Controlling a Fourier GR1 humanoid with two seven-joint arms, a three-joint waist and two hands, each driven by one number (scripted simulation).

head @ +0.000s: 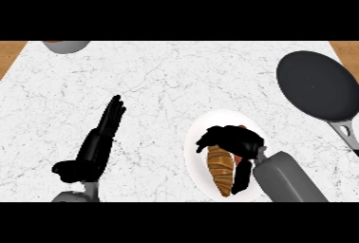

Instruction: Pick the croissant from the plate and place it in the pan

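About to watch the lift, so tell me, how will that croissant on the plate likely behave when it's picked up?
The croissant is long and tapered, so it probably tilts if held at one end. The right hand curls over its top end. Its ridged crust probably grips well but may crumble.

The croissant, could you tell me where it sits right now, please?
In the head view the croissant lies on the white plate at lower right, under the curled right hand, with the pan further up right.
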